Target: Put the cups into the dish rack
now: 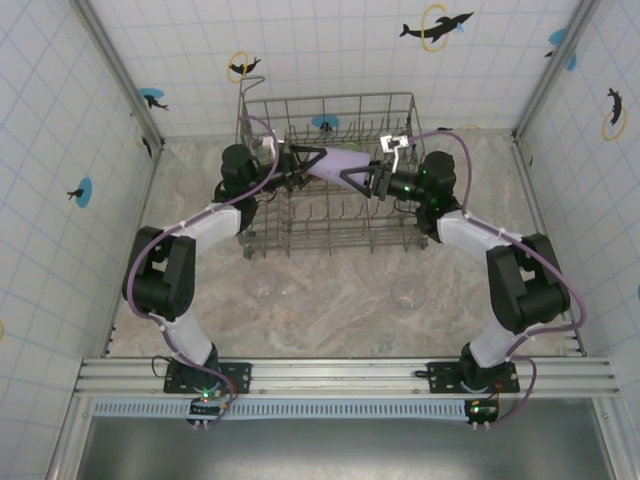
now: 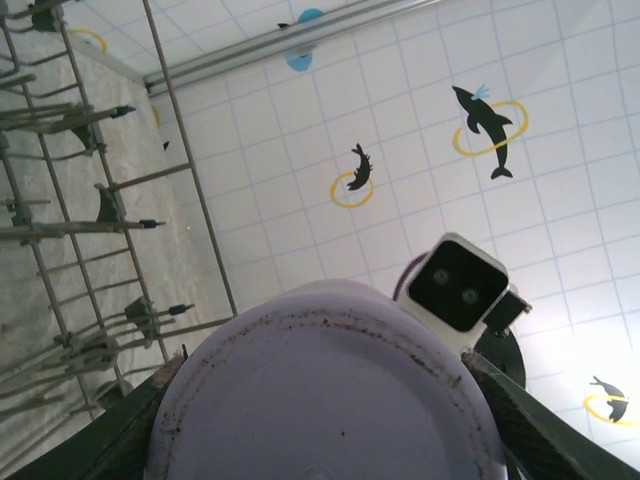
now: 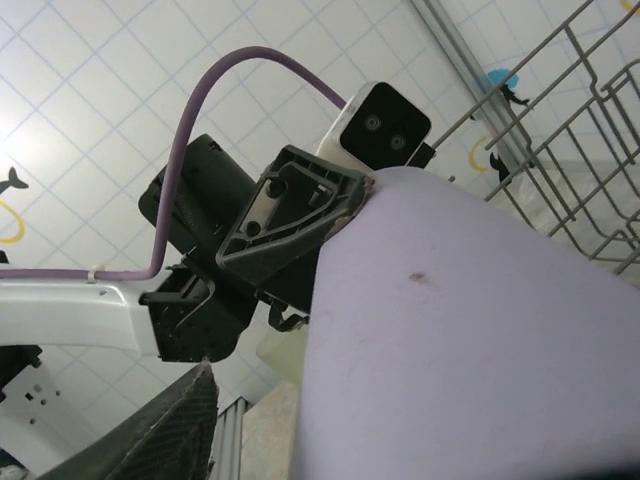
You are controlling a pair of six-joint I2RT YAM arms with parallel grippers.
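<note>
A lilac cup (image 1: 338,163) hangs on its side above the dish rack (image 1: 330,100), between my two grippers. My left gripper (image 1: 308,162) is shut on it: in the left wrist view the cup's round base (image 2: 330,400) sits between both dark fingers (image 2: 120,435), which press its sides. My right gripper (image 1: 364,181) is open around the cup's other end. In the right wrist view a gap shows between its finger (image 3: 170,430) and the lilac wall (image 3: 460,340), and the left gripper's finger (image 3: 290,210) lies against the cup. Two clear cups (image 1: 262,283) (image 1: 408,292) stand on the table in front of the rack.
The grey wire rack's tines (image 2: 90,200) and side wall (image 3: 590,150) lie just below and beside the cup. Tiled walls close in the table on three sides. Open marbled tabletop (image 1: 330,300) lies between the rack and the arm bases.
</note>
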